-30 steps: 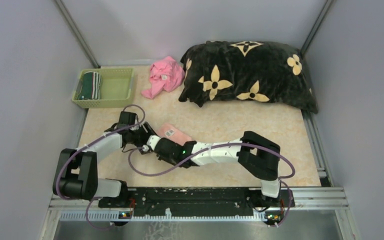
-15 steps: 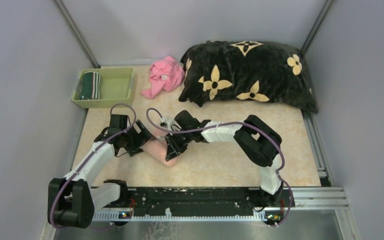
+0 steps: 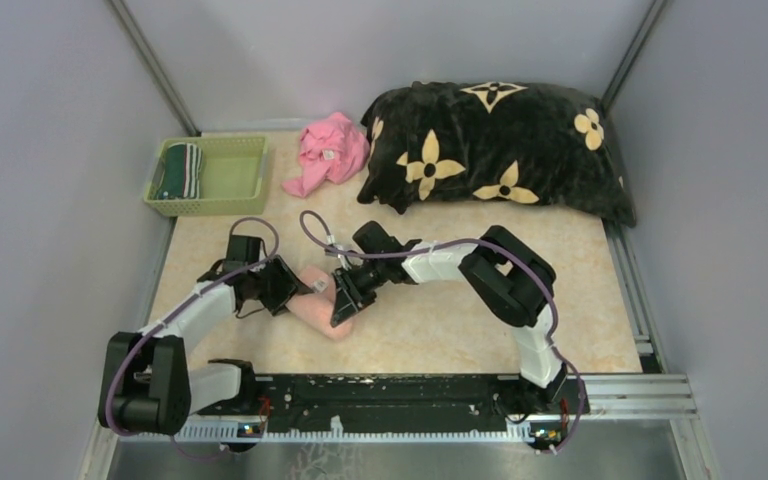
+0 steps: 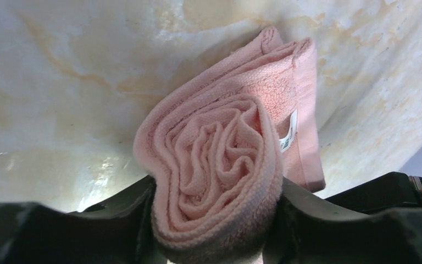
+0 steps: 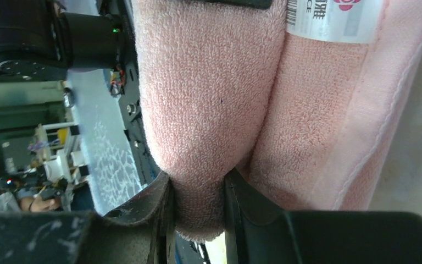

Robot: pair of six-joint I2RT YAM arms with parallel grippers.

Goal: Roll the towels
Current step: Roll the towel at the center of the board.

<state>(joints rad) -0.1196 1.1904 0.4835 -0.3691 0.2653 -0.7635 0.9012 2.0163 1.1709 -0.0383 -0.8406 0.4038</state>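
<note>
The pale pink towel lies on the table left of centre, towards the near edge. It is wound into a thick roll whose spiral end faces the left wrist camera. Both arms meet over it.

The left gripper has its 2 fingers against either side of that spiral end and presses in on the coils. I judge this hold keeps the roll from springing loose. The right gripper works from the opposite side. Its jaws stand narrow, pinched on the other end of the roll, probably to keep the outer layer taut. A flat layer trails onto the table beyond the coil, so the winding looks nearly done, not tidy.

The green basket sits at the table's far left corner. It holds 1 thing, the green striped towel, a compact bundle against its left wall. Whether it is neatly rolled I cannot tell from above.

A bright pink cloth lies crumpled along the far edge, against the black flowered blanket.
</note>
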